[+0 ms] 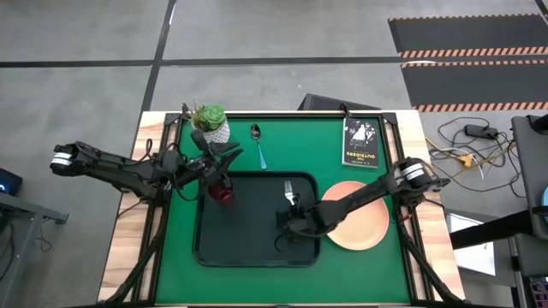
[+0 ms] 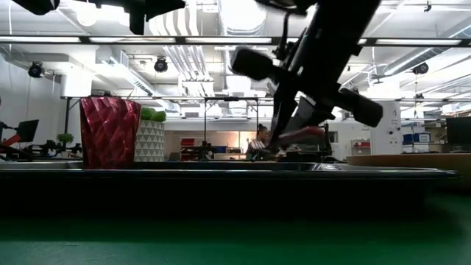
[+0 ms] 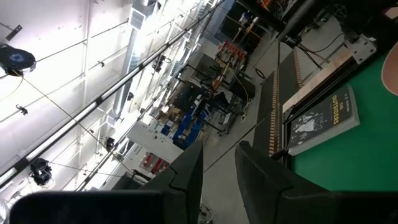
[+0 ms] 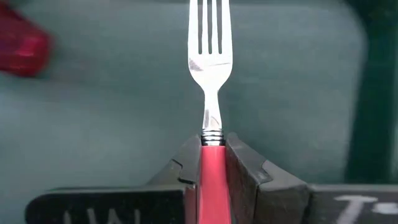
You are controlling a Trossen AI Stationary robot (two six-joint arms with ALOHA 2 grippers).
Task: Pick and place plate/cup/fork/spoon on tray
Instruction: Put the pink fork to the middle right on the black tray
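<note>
The dark tray [image 1: 214,248] lies mid-table on the green mat. The red cup [image 1: 222,192] stands upright in the tray's far left corner; it also shows in the low view [image 2: 110,132]. My left gripper [image 1: 229,152] is above and just beyond the cup, empty, its fingers [image 3: 186,180] a narrow gap apart. My right gripper [image 1: 291,216] is over the tray's right part, shut on the fork [image 4: 210,62]. The pink plate [image 1: 364,227] lies flat on the mat right of the tray. The teal-handled spoon [image 1: 258,145] lies on the mat beyond the tray. My right gripper pinches the fork's pink handle [image 4: 212,163] between its two fingers, just behind the metal neck. The fingers lie along the fork, and the tines [image 1: 289,188] stick out ahead toward the table's far edge. In the low view the fork [image 2: 298,136] slants tines-down over the tray; whether they touch it I cannot tell.
A white pot with a green plant [image 1: 211,124] stands at the far left, close to my left gripper. A black book [image 1: 360,142] lies at the far right. My right arm reaches across the plate's far-left part.
</note>
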